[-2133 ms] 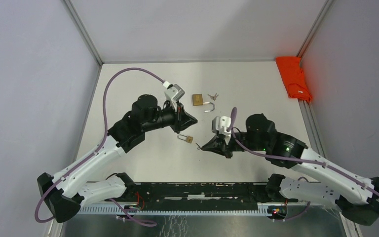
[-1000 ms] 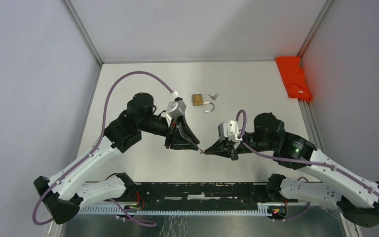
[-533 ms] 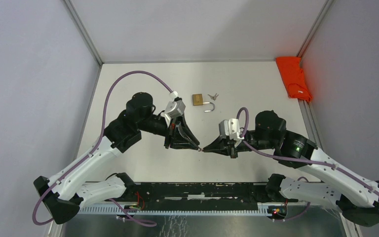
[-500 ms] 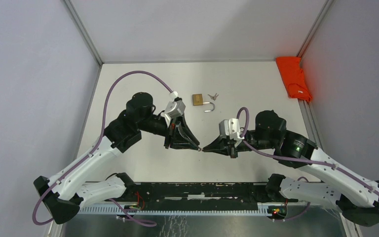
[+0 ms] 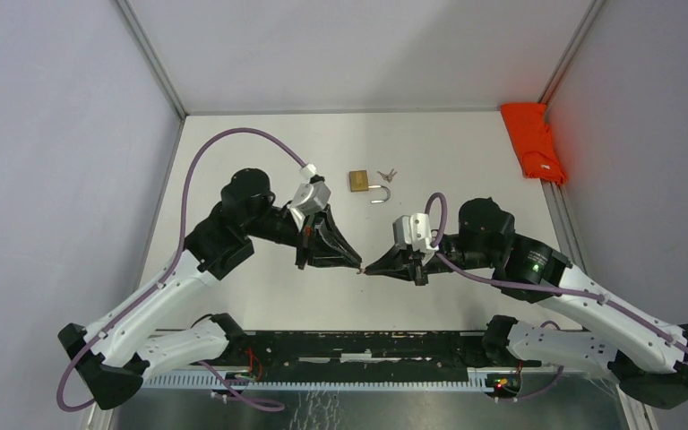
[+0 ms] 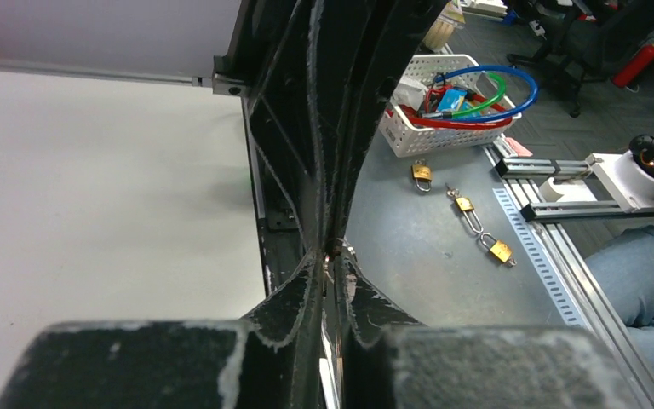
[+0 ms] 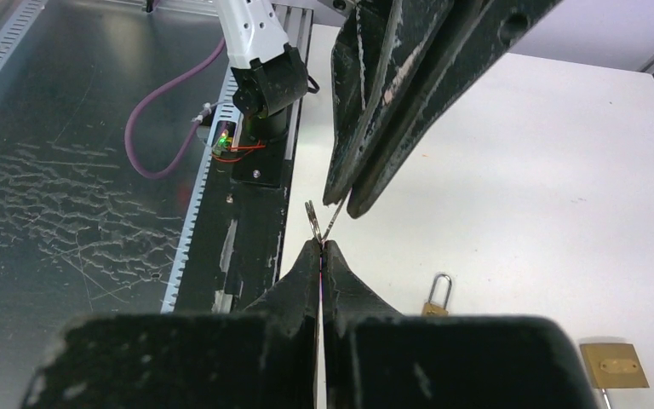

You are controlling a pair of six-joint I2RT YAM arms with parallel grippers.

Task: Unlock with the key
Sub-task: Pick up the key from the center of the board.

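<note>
Left fingers [image 5: 336,251] have narrowed around the small silver key [image 7: 313,217] clamped in the right fingers [image 5: 387,263]; probably a handover, but I cannot tell if they grip.

Colours on the bench
Brass-gold padlock [image 5: 357,180], silver key [image 7: 312,223], orange-red cloth [image 5: 532,141], purple cables [image 5: 233,134], white table [image 5: 448,143]; arms [image 5: 157,300] white and black.

no legible text, labels or numbers, padlock [image 5: 357,180] face unreadable

The left end effector [image 5: 356,263] swung down to meet the right end effector [image 5: 369,268], and its fingers [image 7: 375,102] squeezed nearly together at the key [image 7: 316,220].
</note>
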